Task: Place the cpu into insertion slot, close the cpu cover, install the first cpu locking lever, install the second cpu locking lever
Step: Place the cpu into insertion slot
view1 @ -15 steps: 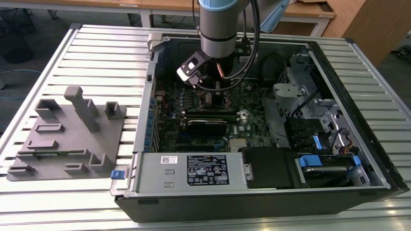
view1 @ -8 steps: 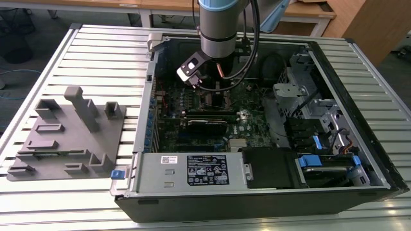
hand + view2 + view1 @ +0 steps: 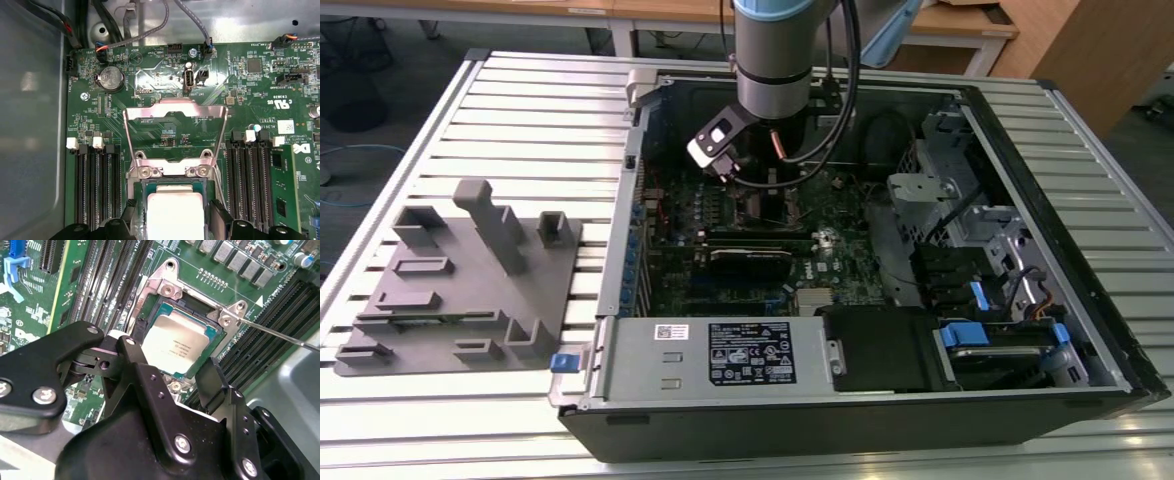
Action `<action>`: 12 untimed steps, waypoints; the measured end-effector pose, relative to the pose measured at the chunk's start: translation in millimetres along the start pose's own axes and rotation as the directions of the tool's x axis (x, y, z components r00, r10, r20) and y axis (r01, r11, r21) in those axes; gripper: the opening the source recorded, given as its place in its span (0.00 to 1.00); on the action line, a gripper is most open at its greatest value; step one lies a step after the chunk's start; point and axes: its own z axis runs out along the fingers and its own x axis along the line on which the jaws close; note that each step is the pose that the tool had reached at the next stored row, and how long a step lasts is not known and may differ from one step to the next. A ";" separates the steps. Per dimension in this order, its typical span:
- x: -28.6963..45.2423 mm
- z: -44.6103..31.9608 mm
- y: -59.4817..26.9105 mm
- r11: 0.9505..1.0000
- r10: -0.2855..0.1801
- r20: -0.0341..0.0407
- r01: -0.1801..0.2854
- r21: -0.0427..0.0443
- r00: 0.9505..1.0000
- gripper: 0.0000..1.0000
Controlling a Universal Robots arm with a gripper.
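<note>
The cpu (image 3: 175,342) is the smallest piece: one green board (image 3: 90,125), one cover (image 3: 210,111) tilted up off it, one slot (image 3: 196,301) below, and in that slot the one cpu, lying flat. My hand (image 3: 169,360) is spread, its two fingers (image 3: 131,352) flanking the cpu without touching. I judge it light, stiff, and fragile underneath; its bare edges are the place to hold.

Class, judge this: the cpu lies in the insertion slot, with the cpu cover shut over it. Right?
Wrong on one point. The cpu lies in the insertion slot, but the cpu cover is swung open, not shut over it, as the first wrist view shows.
</note>
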 end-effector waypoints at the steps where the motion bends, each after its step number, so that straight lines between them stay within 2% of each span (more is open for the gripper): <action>1: 0.0 -1.4 0.1 1.000 0.000 0.000 0.000 0.000 1.000 0.67; 5: 0.2 -8.0 0.7 1.000 0.000 0.000 0.000 0.000 1.000 0.67; 12: 0.2 -8.0 0.8 1.000 0.000 0.000 0.000 0.000 1.000 0.65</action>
